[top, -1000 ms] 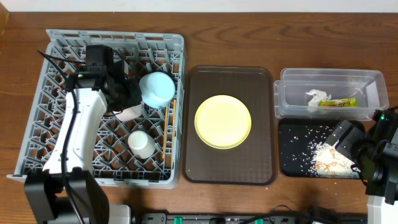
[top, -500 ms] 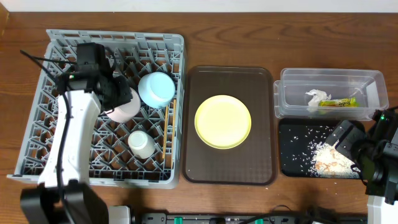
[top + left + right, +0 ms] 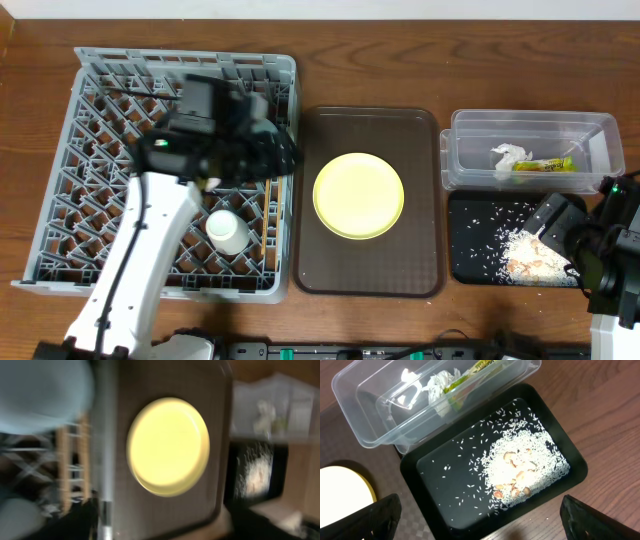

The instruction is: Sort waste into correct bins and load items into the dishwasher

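The yellow plate (image 3: 358, 195) is the one dish not yet racked: it lies flat in the middle of the brown tray (image 3: 420, 130), between the grey dish rack (image 3: 60, 200) and the two bins. The left arm (image 3: 150, 235) reaches across the rack, its left jaws over the rack's right edge just beside the tray. The plate therefore lies to their right and slightly nearer the robot, and the left wrist view has it almost centred. That view is blurred, but dark finger shapes sit at its lower corners with nothing between them, so I judge the left jaws wide and empty. The right jaws, likewise spread wide and holding nothing, hang over the black tray (image 3: 445, 485) and its rice (image 3: 530, 470), apart from the plate, so the left arm is the nearer one. A round plate has no long axis to line up with. What matters is that it lies flat, so a grip would probably have to take the rim on the rack side. The white cup (image 3: 228, 230), light blue bowl (image 3: 45, 390) and chopsticks (image 3: 63, 472) sit in the rack. The napkin (image 3: 508, 158) and wrapper (image 3: 545, 165) are in the clear tub (image 3: 600, 135).
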{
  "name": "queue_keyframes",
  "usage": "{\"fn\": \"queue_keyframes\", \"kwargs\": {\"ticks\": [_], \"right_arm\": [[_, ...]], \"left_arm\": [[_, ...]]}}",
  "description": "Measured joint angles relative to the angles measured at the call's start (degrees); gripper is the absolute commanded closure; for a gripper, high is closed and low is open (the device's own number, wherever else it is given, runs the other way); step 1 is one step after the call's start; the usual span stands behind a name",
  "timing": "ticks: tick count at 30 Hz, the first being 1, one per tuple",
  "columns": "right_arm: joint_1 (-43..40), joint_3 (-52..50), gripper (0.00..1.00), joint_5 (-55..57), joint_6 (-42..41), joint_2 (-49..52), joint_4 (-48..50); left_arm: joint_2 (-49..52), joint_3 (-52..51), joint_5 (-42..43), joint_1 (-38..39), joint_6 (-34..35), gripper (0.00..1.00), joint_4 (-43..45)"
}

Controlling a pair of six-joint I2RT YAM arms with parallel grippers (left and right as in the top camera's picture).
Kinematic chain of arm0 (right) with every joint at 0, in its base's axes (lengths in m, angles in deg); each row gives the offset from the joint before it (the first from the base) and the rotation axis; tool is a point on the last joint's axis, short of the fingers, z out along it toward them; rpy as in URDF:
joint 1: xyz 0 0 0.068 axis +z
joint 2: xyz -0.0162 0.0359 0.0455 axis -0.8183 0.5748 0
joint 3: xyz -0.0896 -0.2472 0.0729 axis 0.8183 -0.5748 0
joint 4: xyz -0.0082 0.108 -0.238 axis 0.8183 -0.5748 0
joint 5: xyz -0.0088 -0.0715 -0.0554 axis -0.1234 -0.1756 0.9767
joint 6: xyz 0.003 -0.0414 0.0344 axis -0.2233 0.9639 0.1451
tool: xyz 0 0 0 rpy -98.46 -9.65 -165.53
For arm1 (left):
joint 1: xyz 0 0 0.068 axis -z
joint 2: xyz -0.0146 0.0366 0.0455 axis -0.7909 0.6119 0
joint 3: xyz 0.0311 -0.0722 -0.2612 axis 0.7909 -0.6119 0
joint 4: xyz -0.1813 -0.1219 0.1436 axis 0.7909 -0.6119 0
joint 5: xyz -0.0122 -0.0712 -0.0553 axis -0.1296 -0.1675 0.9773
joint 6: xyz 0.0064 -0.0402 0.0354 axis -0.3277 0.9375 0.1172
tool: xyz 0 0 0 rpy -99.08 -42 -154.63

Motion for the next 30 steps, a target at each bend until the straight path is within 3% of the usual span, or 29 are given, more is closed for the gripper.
{"fn": "queue_keyframes", "kwargs": {"ticks": [5,7,16,24,30], "right_arm": [[0.00,-0.02,0.01,0.00,0.00,0.00,0.00],[0.00,0.00,0.01,0.00,0.00,0.00,0.00],[0.00,0.00,0.01,0.00,0.00,0.00,0.00],[0.00,0.00,0.01,0.00,0.00,0.00,0.00],[0.00,0.00,0.01,0.00,0.00,0.00,0.00]], "left_arm": [[3.17,-1.38,-0.52,9.22,0.48,0.87,1.01],[5.03,-1.62,-1.97,13.14,0.46,0.92,2.43],[15.43,-1.86,-13.84,28.79,3.21,0.92,11.15],[26.51,-1.92,-19.87,32.61,7.13,0.92,16.96],[31.52,-1.97,-17.31,34.10,9.20,0.92,19.23]]}}
